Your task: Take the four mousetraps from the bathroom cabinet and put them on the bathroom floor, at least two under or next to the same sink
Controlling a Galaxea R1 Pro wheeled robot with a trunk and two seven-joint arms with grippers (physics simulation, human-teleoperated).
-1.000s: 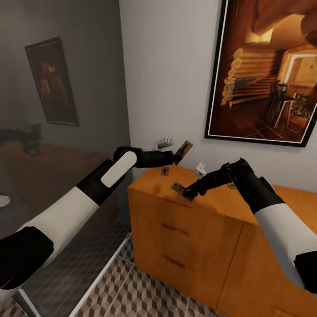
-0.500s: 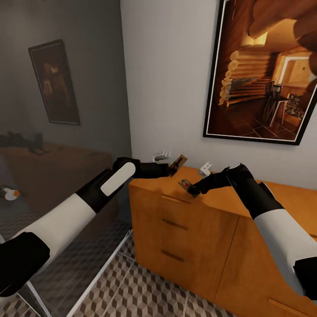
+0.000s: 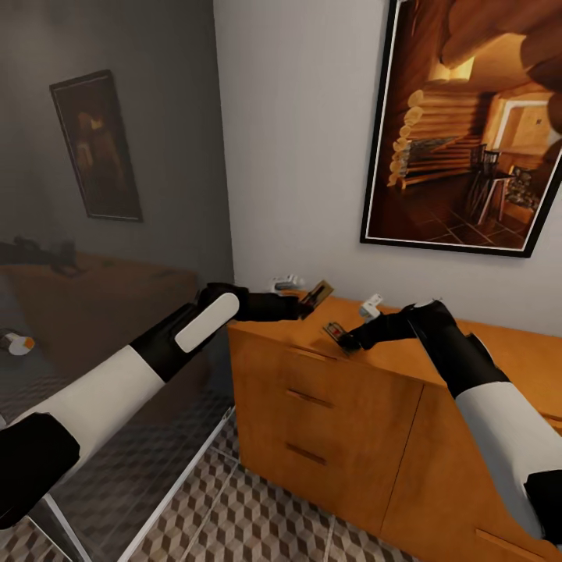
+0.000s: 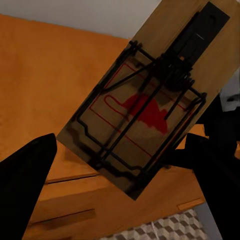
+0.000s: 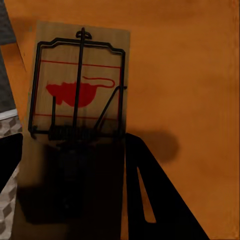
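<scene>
Head view, near to far: bathroom floor [image 3: 257,515] tiles below; orange cabinet [image 3: 328,406]. Right hand [image 3: 350,340] clamps mousetrap [image 3: 336,331] low over cabinet top. Left hand [image 3: 306,301] holds second mousetrap [image 3: 317,295] tilted, raised at cabinet corner. Traps likely light, stiff wooden boards; wire parts delicate, so grip bare board edges, avoid spring.

Two rounded arms showing glossy white shells and black joints, left arm [image 3: 117,382] wearing a white oval panel near its black wrist, right arm [image 3: 484,406] tapering into slim black fingers
</scene>
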